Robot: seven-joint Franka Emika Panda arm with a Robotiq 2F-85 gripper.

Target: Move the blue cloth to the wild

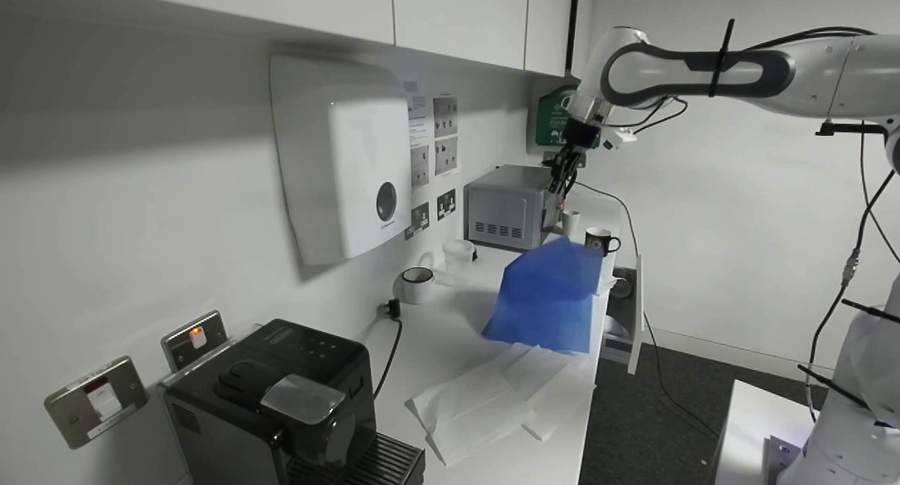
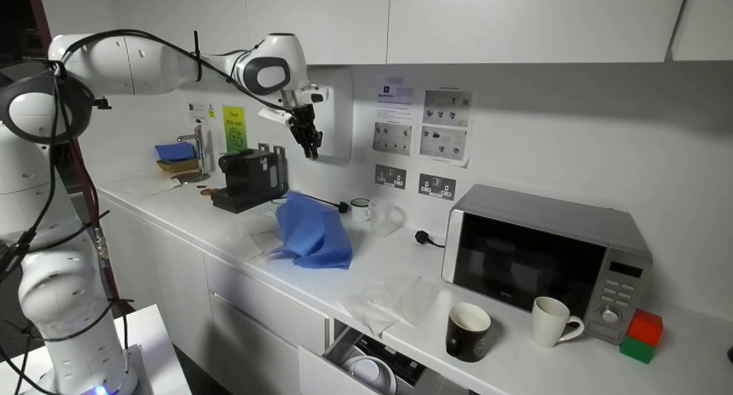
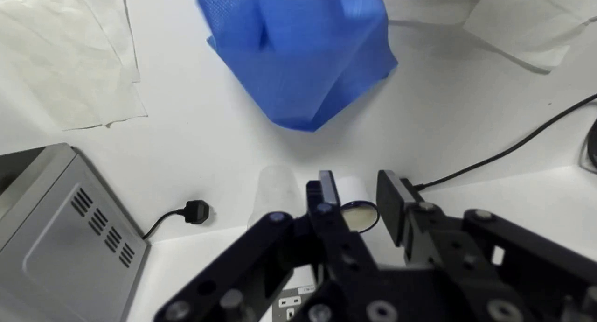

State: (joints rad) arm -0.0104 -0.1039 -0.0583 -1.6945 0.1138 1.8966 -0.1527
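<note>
At my remote controls I have the gripper (image 3: 358, 196) without any load: in the wrist view its two fingers (image 3: 391, 210) stand apart and nothing is held between them. The mug (image 3: 359, 217) seen through the gap is only standing on the counter (image 3: 186, 140) beyond. The blue cloth (image 2: 315, 232) is still falling above this counter, crumpled, with some folds raised; it is left of the centre in an exterior view, and in the wrist view it reaches the upper edge of the frame. My gripper hangs well apart from it. White sheets (image 1: 492, 401) are just beside the cloth, in the lower middle of an exterior view; whether its edge touches them, I cannot tell.

About the progress I must be cautious. "The wild" matches no place that I can recognise; perhaps the white sheets are meant, but this is only my guess. So I cannot confirm that the goal is reached. If it is once the cloth lands, I judge that only moving away is left. If not, the whole transfer is left: come down to a raised fold, pinch, lift, carry, release.
</note>
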